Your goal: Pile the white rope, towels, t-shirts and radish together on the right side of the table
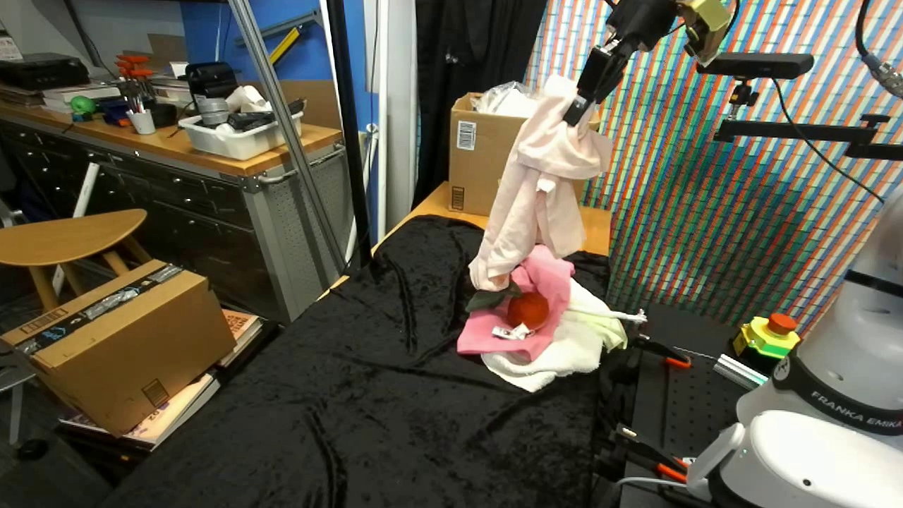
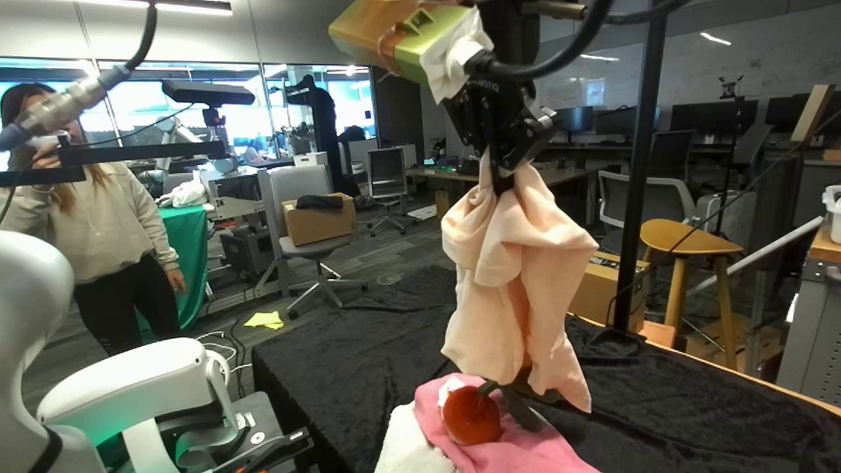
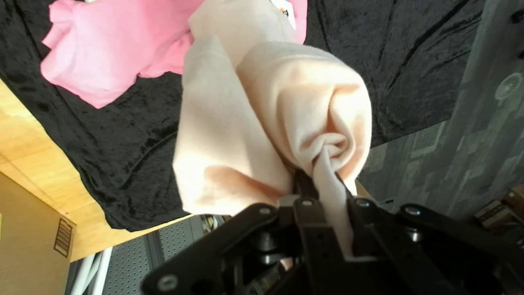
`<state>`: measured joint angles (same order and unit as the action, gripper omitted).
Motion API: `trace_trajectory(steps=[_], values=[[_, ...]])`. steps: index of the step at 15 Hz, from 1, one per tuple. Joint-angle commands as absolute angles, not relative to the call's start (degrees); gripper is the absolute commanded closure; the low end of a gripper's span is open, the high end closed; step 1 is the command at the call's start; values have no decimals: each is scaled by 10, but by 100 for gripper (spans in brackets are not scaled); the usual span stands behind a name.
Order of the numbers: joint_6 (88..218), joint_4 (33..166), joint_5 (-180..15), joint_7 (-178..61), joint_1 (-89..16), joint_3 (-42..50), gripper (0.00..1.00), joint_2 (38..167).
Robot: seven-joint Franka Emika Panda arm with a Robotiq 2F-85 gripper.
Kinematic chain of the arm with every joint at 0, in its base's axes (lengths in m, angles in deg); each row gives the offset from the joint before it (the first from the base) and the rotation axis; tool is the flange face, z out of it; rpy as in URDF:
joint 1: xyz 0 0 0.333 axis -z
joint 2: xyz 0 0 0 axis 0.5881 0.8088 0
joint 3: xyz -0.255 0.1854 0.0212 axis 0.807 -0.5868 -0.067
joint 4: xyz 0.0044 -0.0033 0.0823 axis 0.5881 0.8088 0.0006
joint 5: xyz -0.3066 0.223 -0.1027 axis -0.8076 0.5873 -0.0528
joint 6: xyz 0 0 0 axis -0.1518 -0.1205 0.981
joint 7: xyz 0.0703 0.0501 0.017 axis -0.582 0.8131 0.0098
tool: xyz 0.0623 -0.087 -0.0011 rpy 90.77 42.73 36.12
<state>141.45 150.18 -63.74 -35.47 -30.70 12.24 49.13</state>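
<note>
My gripper [image 1: 575, 113] is shut on a pale pink cloth [image 1: 547, 162], possibly a t-shirt, which hangs bunched and twisted from the fingers. Below it on the black table [image 1: 395, 423] lies a pile. A brighter pink cloth [image 1: 487, 339] rests over a white towel [image 1: 564, 360], with a pale yellow-green cloth [image 1: 612, 331] at its edge. On the pink cloth sits the red-orange radish [image 2: 471, 415]. The white rope [image 1: 621, 315] pokes out toward the robot base. Whether the hanging cloth's lower end touches the pile, I cannot tell. The wrist view does not show the radish.
A cardboard box [image 1: 469, 162] stands on the table's far end. Near the robot base are black clamps with orange tips and a red stop button [image 1: 782, 324]. A black pole [image 2: 634, 197] rises beside the table edge. A person [image 2: 112, 217] stands beyond the robot.
</note>
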Motion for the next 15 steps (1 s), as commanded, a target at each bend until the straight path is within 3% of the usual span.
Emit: trace_trajectory(steps=[1,9,10,15], values=[[1414,1513,-660,-372,-305,121,63,472],[1391,1521,-692,-385,-305,116,4,478],[1362,1519,-700,-388,-306,113,0,480],[1196,1529,-744,-369,-324,86,0,450]])
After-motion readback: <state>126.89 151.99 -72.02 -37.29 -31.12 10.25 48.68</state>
